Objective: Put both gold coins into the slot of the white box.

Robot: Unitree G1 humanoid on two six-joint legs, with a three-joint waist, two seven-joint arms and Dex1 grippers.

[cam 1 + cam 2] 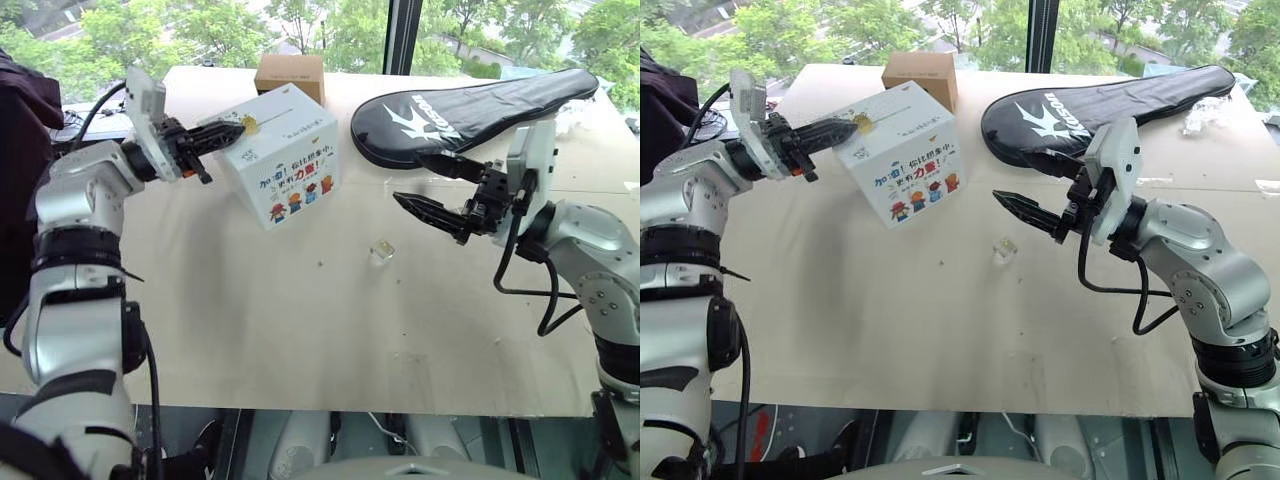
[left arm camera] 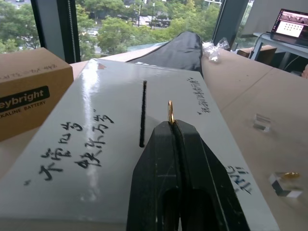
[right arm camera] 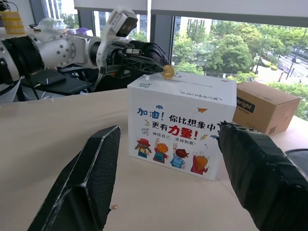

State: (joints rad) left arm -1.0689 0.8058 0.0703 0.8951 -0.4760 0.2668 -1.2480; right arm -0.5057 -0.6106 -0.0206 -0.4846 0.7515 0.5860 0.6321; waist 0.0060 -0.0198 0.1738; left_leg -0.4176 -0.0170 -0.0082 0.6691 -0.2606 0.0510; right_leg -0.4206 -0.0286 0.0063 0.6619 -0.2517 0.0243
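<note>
Pale tabletop (image 1: pixel 300 330), tree-filled windows (image 1: pixel 200 30)

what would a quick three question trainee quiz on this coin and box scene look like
1. True or false: the left gripper is shut on a gold coin above the white box.
2. How do the right gripper's fingers stand? A. spread open, holding nothing B. shut on the box C. shut on a wrapper
3. Fill in: in the left wrist view the held coin stands on edge beside the dark ____ in the box top, not yet in it.

Key
1. true
2. A
3. slot
</note>
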